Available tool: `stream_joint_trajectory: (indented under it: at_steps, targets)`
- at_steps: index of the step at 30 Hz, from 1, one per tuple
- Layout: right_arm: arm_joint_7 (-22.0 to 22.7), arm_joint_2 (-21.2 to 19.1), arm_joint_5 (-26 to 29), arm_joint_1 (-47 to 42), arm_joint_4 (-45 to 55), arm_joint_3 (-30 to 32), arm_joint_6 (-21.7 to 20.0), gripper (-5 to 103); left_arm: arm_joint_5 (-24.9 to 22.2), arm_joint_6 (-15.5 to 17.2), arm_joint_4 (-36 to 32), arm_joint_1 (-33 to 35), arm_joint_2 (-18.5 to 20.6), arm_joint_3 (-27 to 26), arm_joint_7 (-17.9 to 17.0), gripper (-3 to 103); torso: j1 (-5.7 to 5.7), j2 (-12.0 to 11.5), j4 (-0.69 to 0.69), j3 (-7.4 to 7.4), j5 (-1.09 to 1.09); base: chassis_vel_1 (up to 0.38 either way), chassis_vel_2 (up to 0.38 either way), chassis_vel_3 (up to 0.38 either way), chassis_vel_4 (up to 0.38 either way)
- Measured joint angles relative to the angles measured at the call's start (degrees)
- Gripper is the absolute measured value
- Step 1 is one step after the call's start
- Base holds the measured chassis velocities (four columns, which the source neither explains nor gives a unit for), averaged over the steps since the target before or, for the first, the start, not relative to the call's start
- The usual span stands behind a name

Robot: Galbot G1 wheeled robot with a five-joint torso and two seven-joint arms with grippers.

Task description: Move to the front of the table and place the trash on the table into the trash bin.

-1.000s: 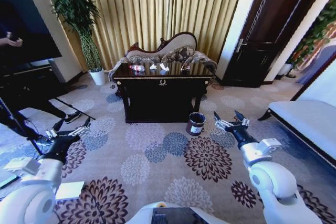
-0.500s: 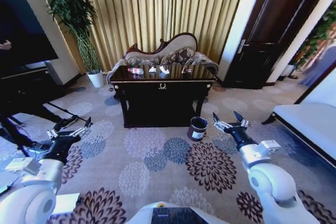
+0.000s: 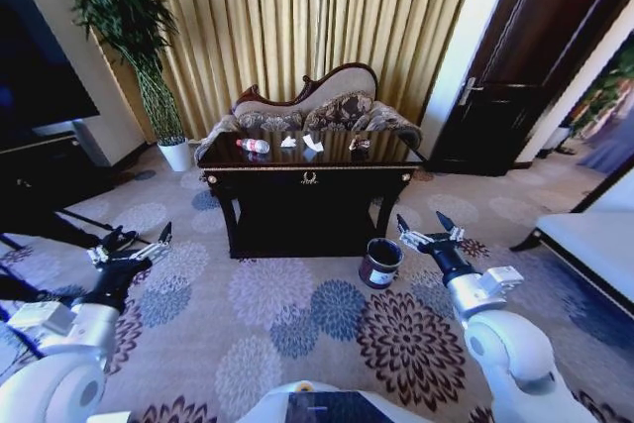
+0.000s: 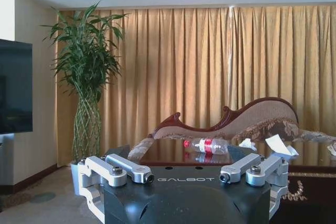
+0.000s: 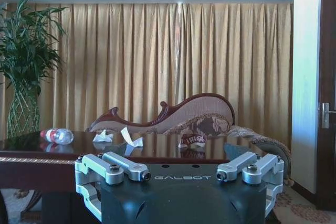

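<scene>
A: Glossy black desk with gold edge trim (image 3: 309,177) at upper centre of the head view. Clear plastic bottle with red cap (image 3: 256,146) lies on its left part; crumpled white paper pieces (image 3: 311,143) just right of it.

B: Small dark round trash bin (image 3: 380,263) on the carpet by the desk's right front leg. Left gripper (image 3: 130,250) lower left, right gripper (image 3: 428,230) beside the bin; fingers of both spread, empty.

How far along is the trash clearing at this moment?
Nothing is binned yet. The bottle and paper pieces lie on the table, the trash bin stands by its right front leg. Left tool and right tool are open, holding nothing, short of the table.
</scene>
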Motion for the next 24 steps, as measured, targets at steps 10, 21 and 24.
stream_joint_trajectory:
  at_steps: [10,21,24]
  targets:
    - [-0.05,0.31,-0.07,-0.07,-0.08,-0.12,0.09,100,0.12,-0.01,-0.32,-0.01,-0.09,0.38,0.03,100,0.0,0.0,-0.01,0.0,0.01,-0.253,0.259,0.239,-0.275]
    - [-1.23,0.66,-1.62,-0.23,-0.72,-0.57,0.93,100,0.12,-0.01,-0.46,0.07,-0.33,0.41,0.06,100,0.0,0.0,0.01,0.0,0.03,-0.234,0.251,0.255,-0.241]
    - [-1.47,0.7,-1.9,-0.32,-0.77,-0.67,1.07,100,0.12,-0.01,-0.45,0.1,-0.41,0.42,0.13,100,0.0,0.0,-0.01,0.0,0.01,-0.259,0.224,0.247,-0.235]
